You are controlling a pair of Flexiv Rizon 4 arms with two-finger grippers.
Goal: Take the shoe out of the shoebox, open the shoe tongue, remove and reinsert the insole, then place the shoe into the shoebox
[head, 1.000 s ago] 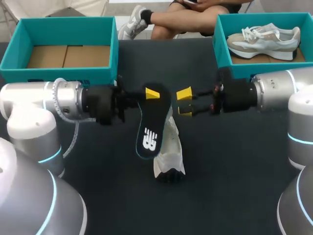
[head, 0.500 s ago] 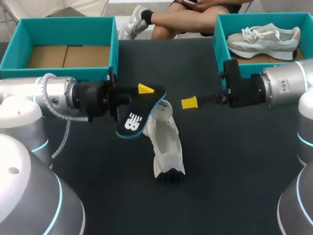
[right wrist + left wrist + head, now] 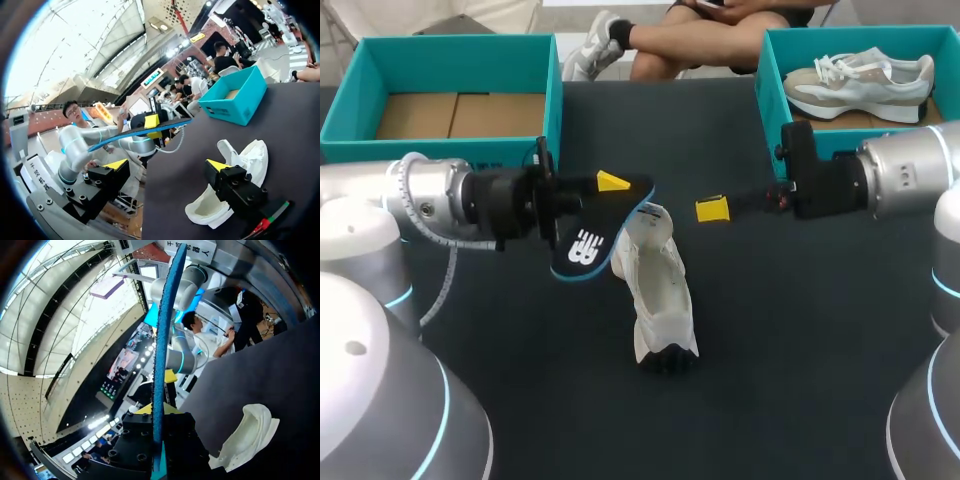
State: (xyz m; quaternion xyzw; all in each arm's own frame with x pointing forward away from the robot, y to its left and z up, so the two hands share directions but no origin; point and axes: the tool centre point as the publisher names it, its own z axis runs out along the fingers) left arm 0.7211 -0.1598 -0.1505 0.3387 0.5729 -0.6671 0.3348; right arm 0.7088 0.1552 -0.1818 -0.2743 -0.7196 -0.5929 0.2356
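Since a second ago, when the insole stood over the shoe between both grippers, my left gripper [image 3: 611,188] has carried the insole [image 3: 586,240] off leftwards and tipped it over; it is clamped on the insole's end. My right gripper [image 3: 711,208] has backed away to the right, fingers spread with nothing between them. The shoe [image 3: 658,290] lies on the table, out of the teal box [image 3: 450,50]. Whether the insole's end touches the shoe's collar I cannot tell. From above, each gripper shows only one yellow tip. At the left wrist the insole [image 3: 160,355] appears edge-on, and the gripper cuts off part of the shoe [image 3: 247,435].
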